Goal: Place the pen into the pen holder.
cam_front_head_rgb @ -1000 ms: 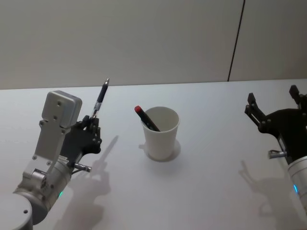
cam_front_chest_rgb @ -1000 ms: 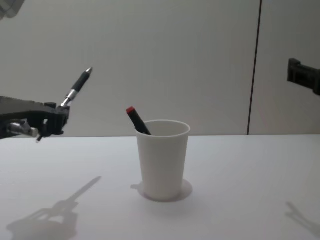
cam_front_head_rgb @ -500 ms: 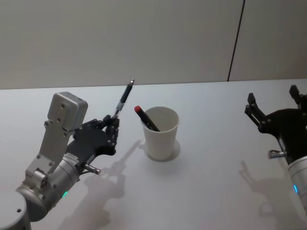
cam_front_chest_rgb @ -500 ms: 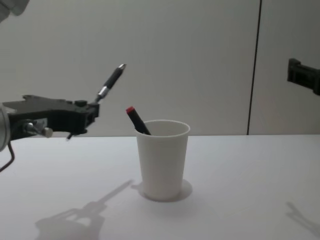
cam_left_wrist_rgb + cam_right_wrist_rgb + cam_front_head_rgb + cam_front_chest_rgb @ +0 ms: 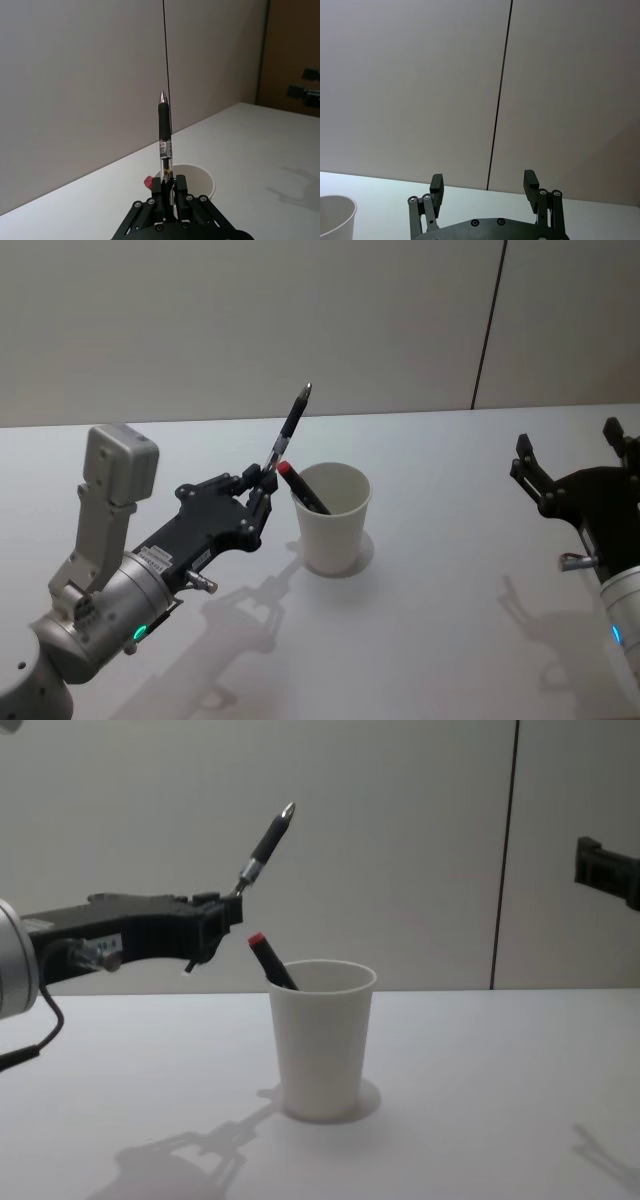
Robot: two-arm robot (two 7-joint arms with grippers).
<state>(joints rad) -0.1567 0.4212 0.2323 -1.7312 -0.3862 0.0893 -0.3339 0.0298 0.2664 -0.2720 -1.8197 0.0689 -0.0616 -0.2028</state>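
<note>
Though seemingly light and stiff, pen (image 5: 292, 425) sat clamped low in left claw (image 5: 262, 482) near pen holder (image 5: 331, 530); right claw (image 5: 567, 440) gaped empty.

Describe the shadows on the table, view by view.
Head view: the left gripper with the pen throws a soft shadow on the table nearer the robot; the right gripper does likewise. Chest view: both shadows lie nearer the robot than the cup, which shades only around its base.
</note>
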